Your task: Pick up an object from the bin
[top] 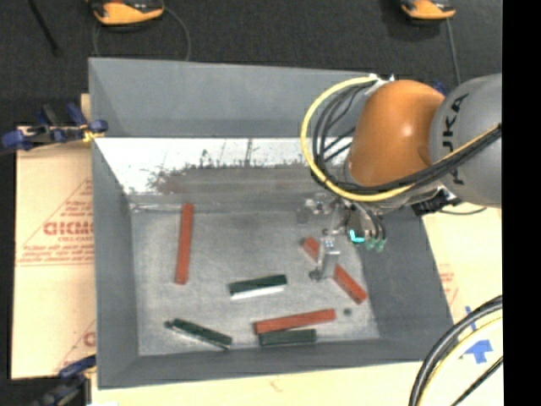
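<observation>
**Item 1, claw point(325, 265).** Low inside the bin point(110, 252), over the right part of the floor, directly above a red stick point(352, 287). Open or closed: cannot tell from this angle. No evidence that anything is gripped.

**Item 2, red stick.** Lies flat on the bin floor nr the right wall, approx halfway btwn far and near walls. Long axis is diagonal: one end points far-left, the other toward the bin's near-right corner. Mid-section is hidden under the claw; an end shows on each side.

**Item 3, reasons (judgement).** Claw sits over the stick's middle, prob. so a lift stays balanced. The stick lies apart from its neighbours, so access is clean. The sloped right wall close by is the one obstruction risk.

**Item 4, others.** Green-and-white stick point(258, 288) nr floor centre, apart from the claw. Dark green stick point(287, 337) by the near wall, not involved.
</observation>
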Tool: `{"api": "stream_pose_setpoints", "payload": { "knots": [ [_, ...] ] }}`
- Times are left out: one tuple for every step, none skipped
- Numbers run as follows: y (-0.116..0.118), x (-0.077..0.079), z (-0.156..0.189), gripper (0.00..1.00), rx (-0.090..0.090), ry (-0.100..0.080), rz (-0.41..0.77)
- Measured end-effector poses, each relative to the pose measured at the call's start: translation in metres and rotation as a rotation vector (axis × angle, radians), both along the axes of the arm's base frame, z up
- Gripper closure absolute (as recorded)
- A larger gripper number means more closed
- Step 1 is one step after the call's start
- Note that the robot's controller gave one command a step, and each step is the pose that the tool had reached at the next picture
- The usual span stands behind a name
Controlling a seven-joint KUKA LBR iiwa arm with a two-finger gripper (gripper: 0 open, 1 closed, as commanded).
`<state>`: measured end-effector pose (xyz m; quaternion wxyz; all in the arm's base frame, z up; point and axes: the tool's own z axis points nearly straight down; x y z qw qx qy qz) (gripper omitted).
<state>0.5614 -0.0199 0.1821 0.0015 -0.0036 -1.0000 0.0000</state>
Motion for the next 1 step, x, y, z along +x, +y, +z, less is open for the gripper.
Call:
{"api": "stream_pose_setpoints", "payload": {
  "knots": [
    [0.0294, -0.0175, -0.1035, 0.0, 0.001, -0.001, 0.339]
  ]
}}
